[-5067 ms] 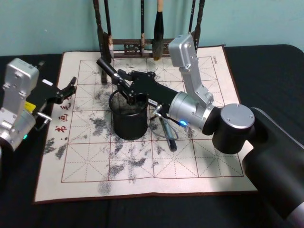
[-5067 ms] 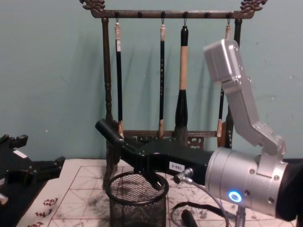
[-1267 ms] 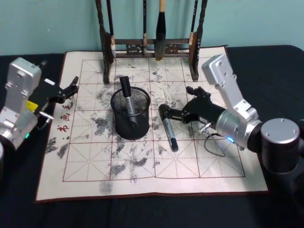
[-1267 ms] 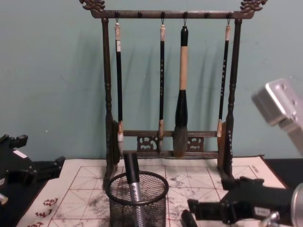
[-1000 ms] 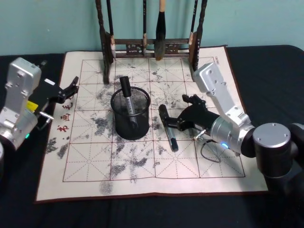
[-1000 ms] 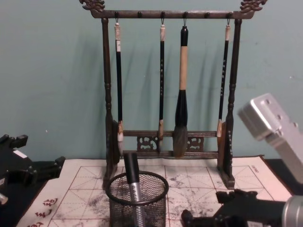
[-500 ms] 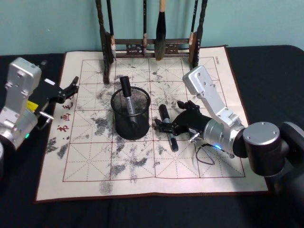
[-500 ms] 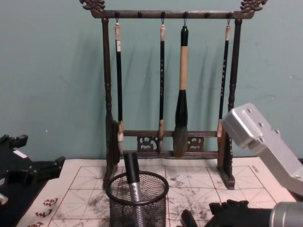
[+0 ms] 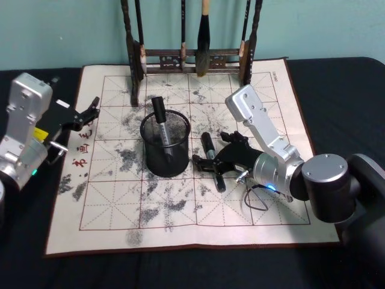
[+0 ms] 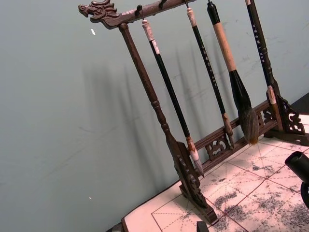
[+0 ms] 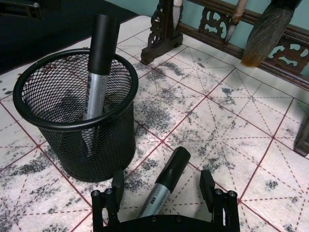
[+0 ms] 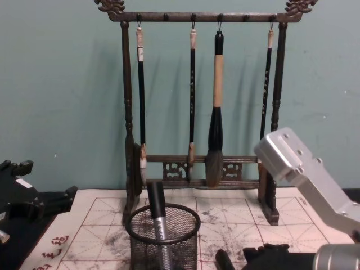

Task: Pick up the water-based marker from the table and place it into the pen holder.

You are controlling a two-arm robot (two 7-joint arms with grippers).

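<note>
Your right gripper (image 9: pixel 208 161) sits low over the middle of the ink-stained mat (image 9: pixel 180 223). Its jaws are spread wide and straddle the water-based marker (image 11: pixel 170 169), with a gap on either side of the barrel, so it grips nothing. That marker lies flat on the mat just beside the pen holder (image 9: pixel 163 161), on the side toward the mat's right edge. Its black cap points at the far edge, where the brush rack (image 9: pixel 186 59) stands. A second marker (image 9: pixel 159 113) leans inside the holder, cap up. Your left gripper (image 9: pixel 88 112) is parked at the mat's left edge, jaws wide apart and empty.
</note>
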